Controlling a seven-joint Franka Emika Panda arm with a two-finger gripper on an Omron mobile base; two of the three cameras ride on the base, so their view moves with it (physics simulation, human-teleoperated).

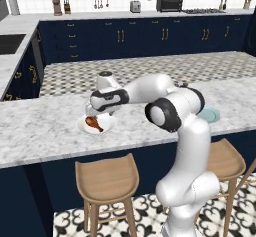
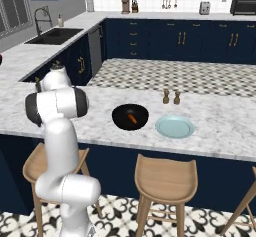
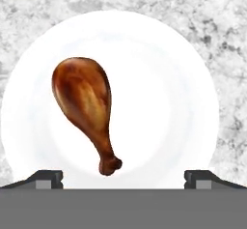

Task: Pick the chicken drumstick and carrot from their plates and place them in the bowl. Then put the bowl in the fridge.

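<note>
On the marble counter [image 1: 45, 131], toward its left in the left base view, a white plate [image 1: 106, 127] carries the chicken drumstick [image 1: 92, 124]; the gripper [image 1: 95, 112] hangs directly above it, the arm's forearm reaching in from the right; in the hand view the drumstick [image 3: 87, 108] lies left of centre on the white plate [image 3: 164, 107], its plump end up and to the left, its thin bone end pointing down toward the jaws; the two dark finger tips [image 3: 46, 178] stand far apart at the bottom corners of that view — spread as wide as they go, with nothing between them and nothing held; the bone end sits between them but clear of both.

Further right, in the right base view, the black bowl [image 2: 120, 112] rests on the same counter with the carrot [image 2: 132, 118] lying inside it — a small orange stick on the dark bottom; just beside the bowl to the right lies the pale blue plate [image 2: 174, 126], bare; behind these two, a pair of small brown shakers [image 2: 171, 97] stand upright side by side; wooden stools [image 2: 165, 178] are tucked under the counter's near edge.
</note>
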